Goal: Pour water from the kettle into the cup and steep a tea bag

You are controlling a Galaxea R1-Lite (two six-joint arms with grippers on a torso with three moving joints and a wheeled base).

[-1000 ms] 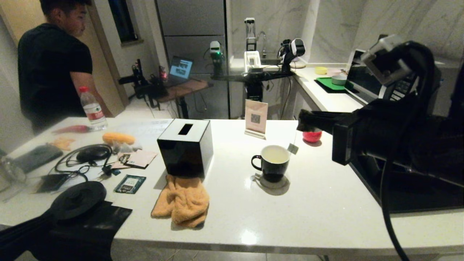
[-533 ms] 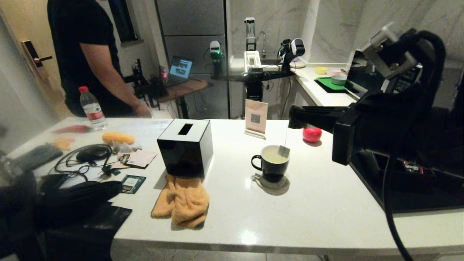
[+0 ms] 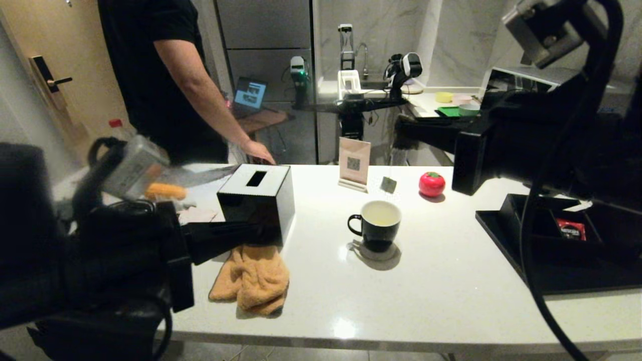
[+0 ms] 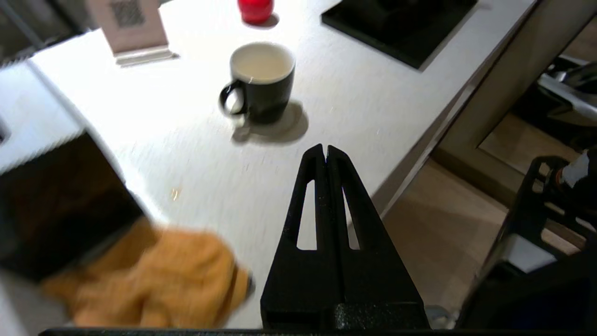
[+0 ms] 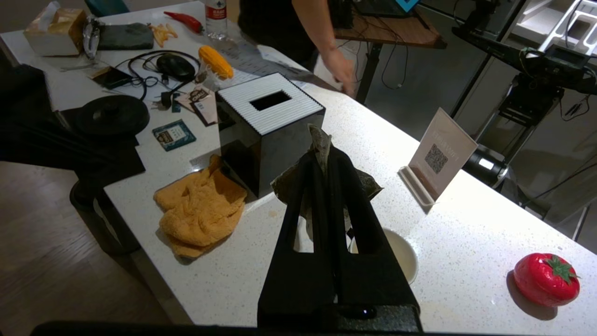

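Tea bag (image 3: 387,184): is held in the right gripper, its tag hanging free on the string, not in the water (image 3: 379,215). Right gripper (image 5: 325,158) is above the cup toward the far edge of the desk (image 3: 441,296), fingers (image 5: 345,186) pressed closed on the tea bag; the string itself is too thin to trace up to the grip.

Handling, judged: bag is very light, soft and limp and its tag will swing on the string, so slow moves suit it. Hold stays at the bag. Wet paper would tear easily.

Cup: stands mid-desk, handle toward the robot's left, pale liquid inside. Ceramic, rigid; would tip if knocked at the rim.

Left gripper (image 4: 325,151): raised over the near-left of the desk, beside the orange cloth (image 3: 253,278), fingers closed on nothing, pointing toward the cup.

Room: open surface around the cup on all sides. Black box (image 3: 257,203) left, card stand (image 3: 354,163) and red tomato (image 3: 432,184) toward the far edge, black tray (image 3: 506,235) at the right edge. A person's hand (image 3: 258,151) rests at the far edge behind the box.
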